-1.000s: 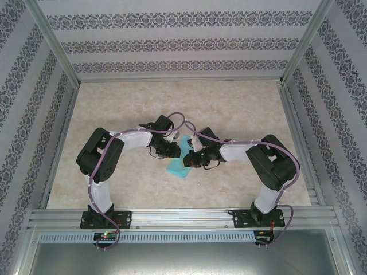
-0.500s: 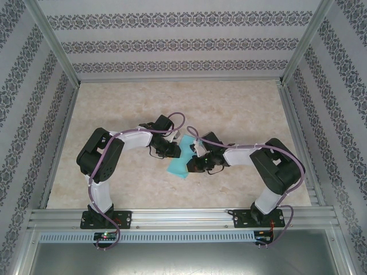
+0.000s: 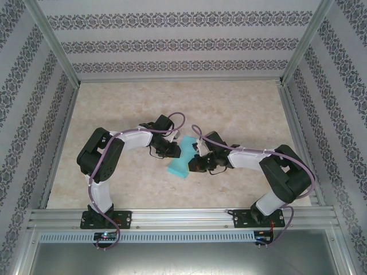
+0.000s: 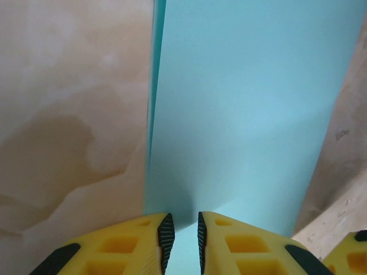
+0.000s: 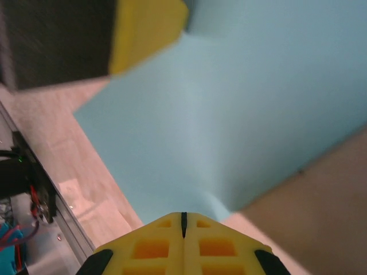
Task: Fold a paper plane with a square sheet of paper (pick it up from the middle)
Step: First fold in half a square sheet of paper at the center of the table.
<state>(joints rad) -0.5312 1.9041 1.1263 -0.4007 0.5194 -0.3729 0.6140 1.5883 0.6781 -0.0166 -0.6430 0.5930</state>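
Observation:
The square sheet of paper (image 3: 180, 165) is turquoise and lies folded into a long band at the table's middle, between both grippers. In the left wrist view the paper (image 4: 241, 114) runs away from my left gripper (image 4: 182, 230), whose jaws stand a narrow gap apart on top of it with nothing pinched between the pads. From above, the left gripper (image 3: 174, 150) sits at the band's upper left. My right gripper (image 5: 183, 217) is shut, and the paper (image 5: 229, 114) puckers where its edge meets the tips. From above, the right gripper (image 3: 194, 162) is at the band's right side.
A yellow fingertip (image 5: 146, 34) of the left gripper shows beyond the paper in the right wrist view. The marbled tabletop (image 3: 229, 109) is walled by aluminium rails (image 3: 172, 217) and patterned panels. The front rail (image 5: 69, 229) and a circuit board lie well away from the right gripper.
The right arm's elbow has swung out to the right and its gripper has turned, uncovering more of the paper between the grippers. The left arm has stayed put.

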